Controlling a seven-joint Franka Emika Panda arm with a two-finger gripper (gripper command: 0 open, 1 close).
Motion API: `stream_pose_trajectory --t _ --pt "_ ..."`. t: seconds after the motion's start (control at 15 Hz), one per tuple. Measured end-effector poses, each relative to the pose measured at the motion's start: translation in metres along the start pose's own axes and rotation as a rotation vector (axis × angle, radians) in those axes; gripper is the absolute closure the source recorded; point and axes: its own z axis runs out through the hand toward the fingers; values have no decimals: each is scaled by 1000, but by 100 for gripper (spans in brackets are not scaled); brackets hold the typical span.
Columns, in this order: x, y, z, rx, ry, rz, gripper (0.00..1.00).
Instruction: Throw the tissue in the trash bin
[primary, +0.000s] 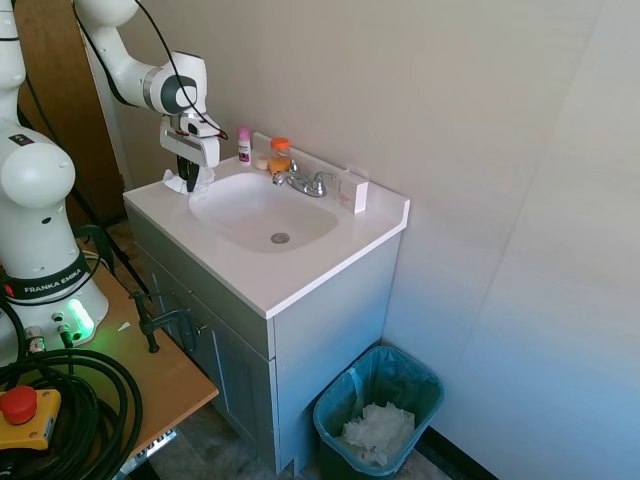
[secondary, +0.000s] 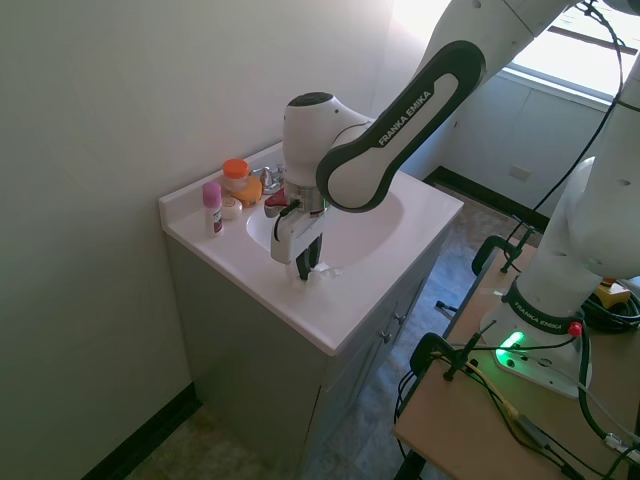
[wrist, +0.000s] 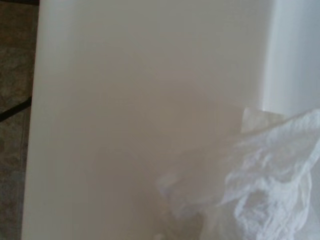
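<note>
The gripper (primary: 189, 178) points down at the vanity's left edge beside the sink (primary: 262, 212), jaws closed on the tissue (primary: 180, 183). The bin (primary: 378, 410) stands on the floor, right of the vanity.

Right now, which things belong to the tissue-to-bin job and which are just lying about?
Job: tissue on the countertop corner, gripper down at it, trash bin on the floor.
Lying about: pink bottle, orange-capped bottle, faucet, white box.
</note>
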Motion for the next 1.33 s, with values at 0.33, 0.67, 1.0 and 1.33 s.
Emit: stream_pose_trajectory --t 0.33,0.67,1.0,1.33 --pt "5 9 -38 78 22 62 100" --pt "51 61 -126 249 174 210 100" --pt "160 187 -205 404 272 493 100" --pt "256 319 -211 437 318 797 100"
